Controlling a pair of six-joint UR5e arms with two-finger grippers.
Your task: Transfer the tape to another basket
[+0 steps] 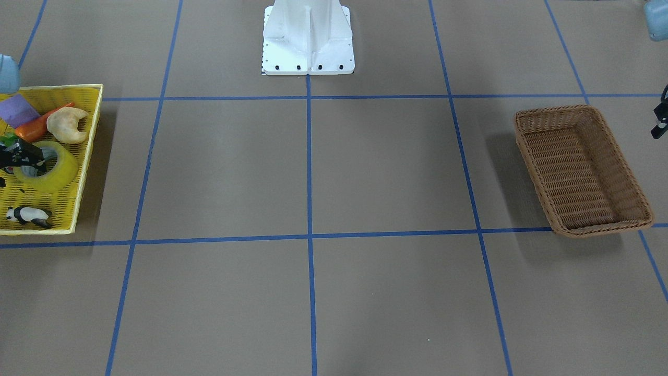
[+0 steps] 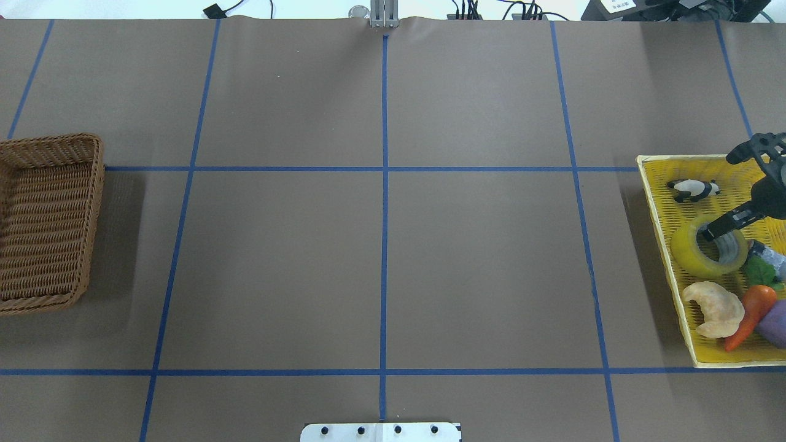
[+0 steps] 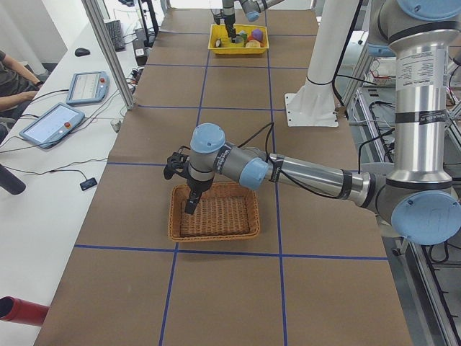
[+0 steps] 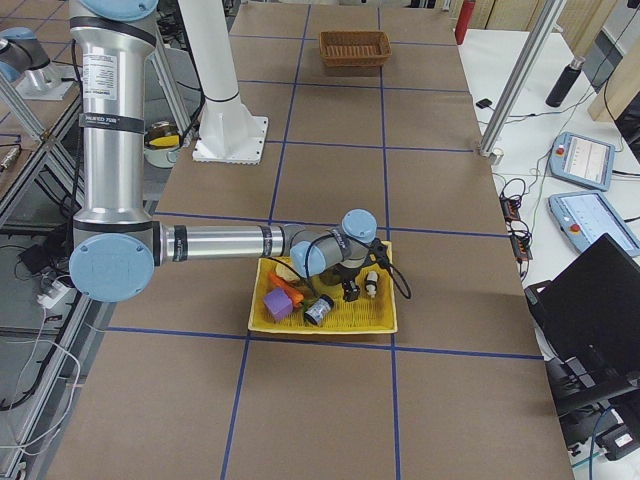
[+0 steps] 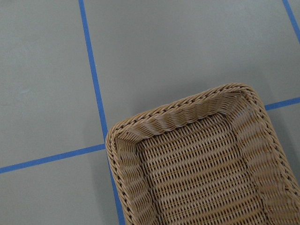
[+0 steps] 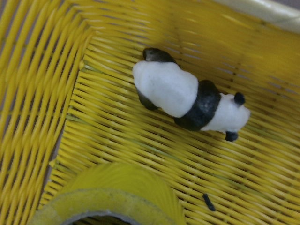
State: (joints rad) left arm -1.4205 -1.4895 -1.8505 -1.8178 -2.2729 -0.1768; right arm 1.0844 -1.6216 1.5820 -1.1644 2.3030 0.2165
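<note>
Yellow tape [image 2: 688, 255]: wide translucent roll with a pale grey-white core, lying flat with its hole facing up.
Tape's place: inside the yellow mesh basket [image 2: 658, 209] at the far right of the overhead view, between the panda figure [image 2: 692, 189] above and the croissant [image 2: 712, 310] below.
Tape's edges: outer rim near the mesh basket's left wall; right side just beside a green-and-grey item too cropped to name.
Other contents: carrot [image 2: 750, 313] and purple block [image 2: 775, 322] in the basket's lower right corner.
Right gripper [image 2: 718, 196]: jaws spread wide, clamping nothing. One finger [image 2: 731, 220] dips into the roll's core hole; the other stands just outside the roll, across its wall.
Left gripper [image 3: 186, 189]: hangs over one end of the wicker basket; jaws spread wide open.
Wicker basket [image 2: 37, 147]: brown, rectangular, with low sloped sides, at the far left edge of the overhead view.
Open room: a wide stretch of brown table [image 2: 381, 264], crossed by blue grid lines, separates the two baskets, which sit well apart at opposite ends.
Robot base [image 2: 381, 433]: white plate at bottom centre of the overhead view.
</note>
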